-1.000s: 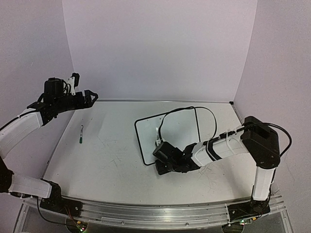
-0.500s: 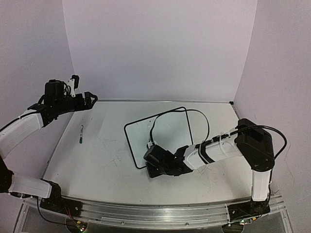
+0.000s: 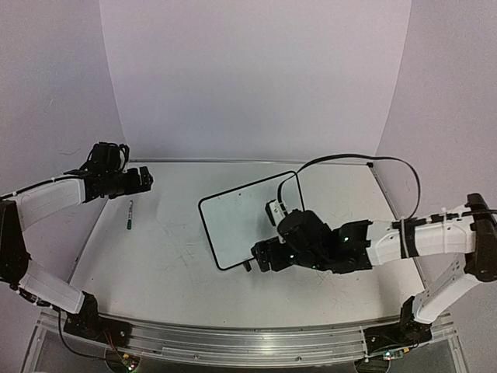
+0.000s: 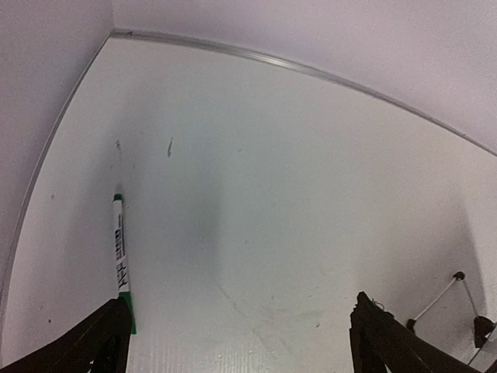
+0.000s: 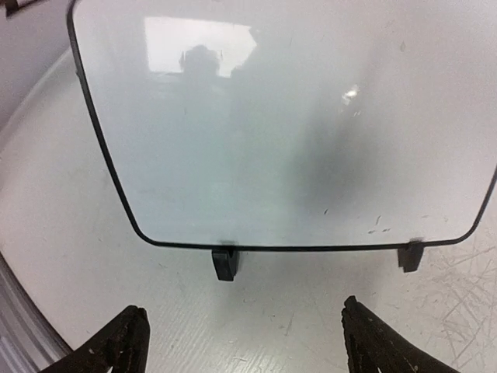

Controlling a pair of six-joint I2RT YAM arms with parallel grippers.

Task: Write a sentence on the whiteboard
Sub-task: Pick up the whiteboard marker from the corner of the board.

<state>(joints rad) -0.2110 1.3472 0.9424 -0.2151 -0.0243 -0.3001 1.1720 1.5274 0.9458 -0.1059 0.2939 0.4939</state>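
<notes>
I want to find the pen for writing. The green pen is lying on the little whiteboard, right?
No, the green pen is not on the whiteboard. It lies on the table, off to the whiteboard's left and apart from it. The top external view shows this.

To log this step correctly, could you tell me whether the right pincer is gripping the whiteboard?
No, the right pincer stands open and apart from the near edge of the whiteboard.
</notes>
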